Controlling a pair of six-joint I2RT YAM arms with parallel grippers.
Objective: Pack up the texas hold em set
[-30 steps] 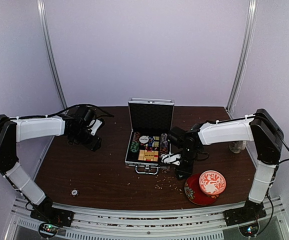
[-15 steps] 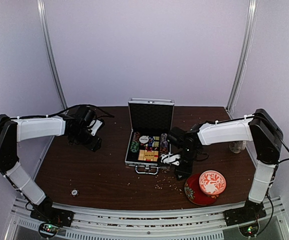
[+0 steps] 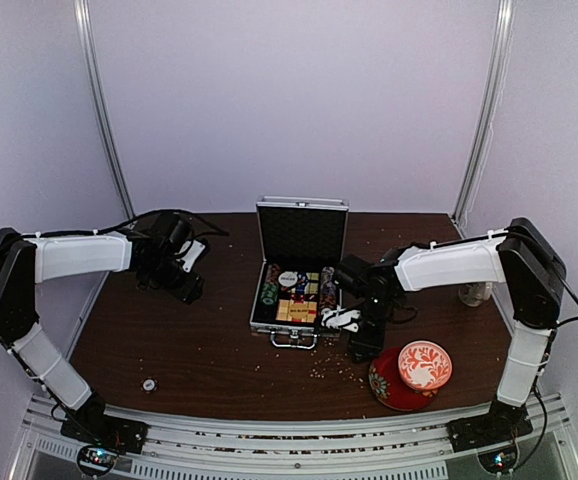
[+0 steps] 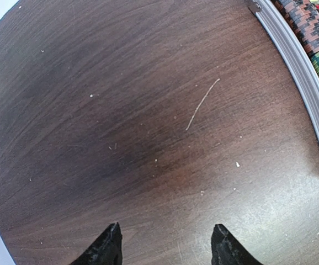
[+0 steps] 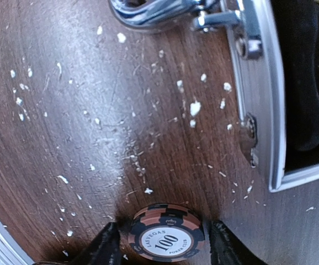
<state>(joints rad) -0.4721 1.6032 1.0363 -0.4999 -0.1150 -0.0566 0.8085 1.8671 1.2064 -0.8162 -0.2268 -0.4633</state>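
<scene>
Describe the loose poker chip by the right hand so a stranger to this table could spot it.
On the table, find the open silver case in the middle. Just off its front right corner the right hand points down at the wood. The chip lies between its fingers, outside the case: dark with pink edge stripes and a white centre reading 100.

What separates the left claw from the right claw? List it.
The left claw has nothing between its fingers; the right claw has a 100 poker chip between its fingers, grip unclear. The left claw hangs well off the case; the right claw sits close beside it. Both point down at the table.
</scene>
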